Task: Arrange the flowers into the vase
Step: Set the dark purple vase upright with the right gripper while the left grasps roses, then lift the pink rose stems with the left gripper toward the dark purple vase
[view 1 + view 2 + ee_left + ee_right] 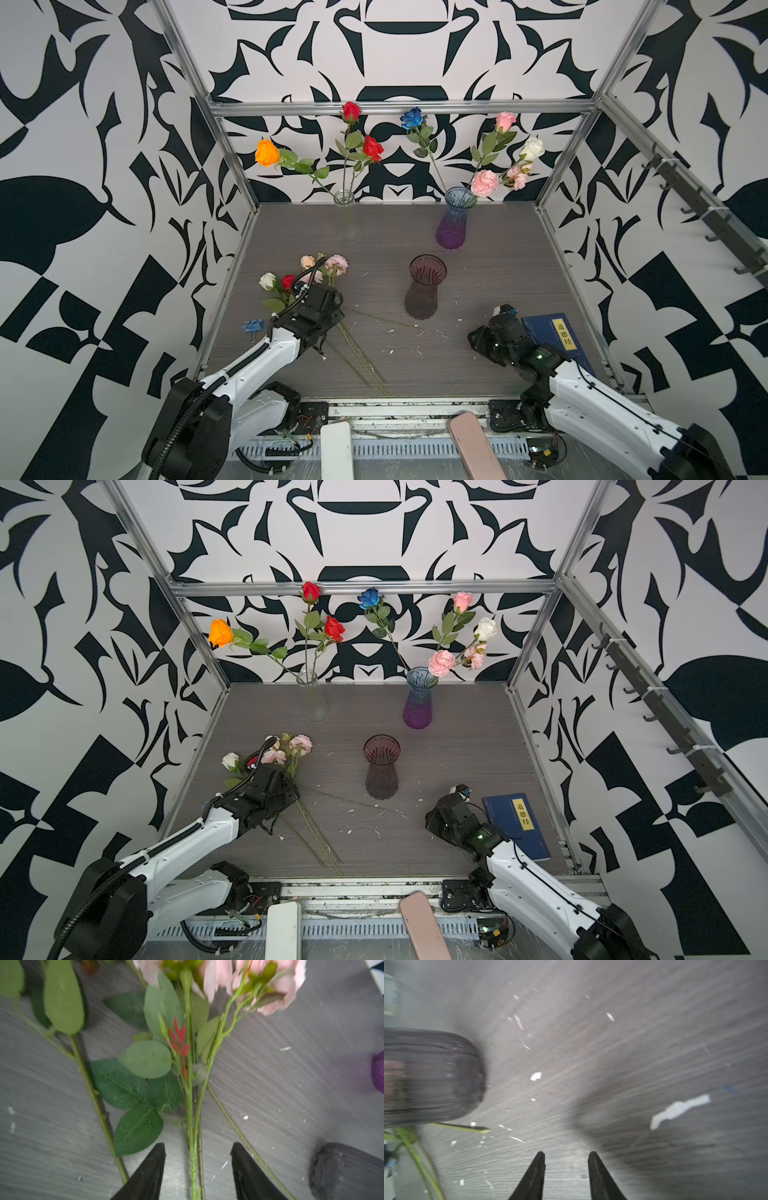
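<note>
I'd pinch the light, floppy flowers low on their stems, which my left gripper straddles, jaws apart; right gripper parted, empty.

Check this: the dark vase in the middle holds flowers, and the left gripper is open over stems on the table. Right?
No: the dark vase is empty, as both top views show. The left gripper is open over stems on the table.

2 white-shelled arms, black joints and wrists, ribbed black cable conduit, small screws, tapered black fingers, green wrist light
</note>
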Tool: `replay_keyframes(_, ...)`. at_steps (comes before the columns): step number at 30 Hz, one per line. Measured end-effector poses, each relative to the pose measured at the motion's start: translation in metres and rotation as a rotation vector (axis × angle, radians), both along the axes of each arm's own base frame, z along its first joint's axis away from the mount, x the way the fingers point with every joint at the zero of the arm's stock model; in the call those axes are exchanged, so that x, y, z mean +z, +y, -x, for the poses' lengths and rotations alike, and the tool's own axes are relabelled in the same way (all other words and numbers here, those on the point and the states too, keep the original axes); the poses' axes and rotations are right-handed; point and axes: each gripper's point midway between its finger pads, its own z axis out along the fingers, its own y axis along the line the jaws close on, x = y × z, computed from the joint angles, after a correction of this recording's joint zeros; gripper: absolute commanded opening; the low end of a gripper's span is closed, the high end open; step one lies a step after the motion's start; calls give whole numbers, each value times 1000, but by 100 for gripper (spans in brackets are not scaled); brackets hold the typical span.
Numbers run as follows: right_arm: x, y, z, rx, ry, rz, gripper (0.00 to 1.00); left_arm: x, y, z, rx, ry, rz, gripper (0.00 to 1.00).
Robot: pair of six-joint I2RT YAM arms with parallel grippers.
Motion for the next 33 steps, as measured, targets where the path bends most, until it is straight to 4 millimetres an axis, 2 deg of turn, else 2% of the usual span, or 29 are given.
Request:
replay_keyframes(6,6,1,-1,0,-37,-22,39,-2,-7,3,-4,21,44,56)
replay_keyframes(13,2,1,-1,3,-23,-12,39,-26,-12,9,-23,135,31,55)
replay_keyframes(17,3,1,-2,3,-28,-15,39,-26,-18,4,-36,153,34,44)
replay_keyframes(22,4,1,-2,2,-33,-18,39,-25,-20,2,-36,157,47,17)
replay_keyframes(23,4,1,-2,2,-33,-18,39,-25,-19,2,-36,160,45,15)
replay_keyframes(29,4,1,-2,3,-33,-18,39,-23,-19,2,-36,154,52,0)
replay_keyframes(33,4,1,-2,3,-33,-18,39,-19,-19,2,-37,137,61,0)
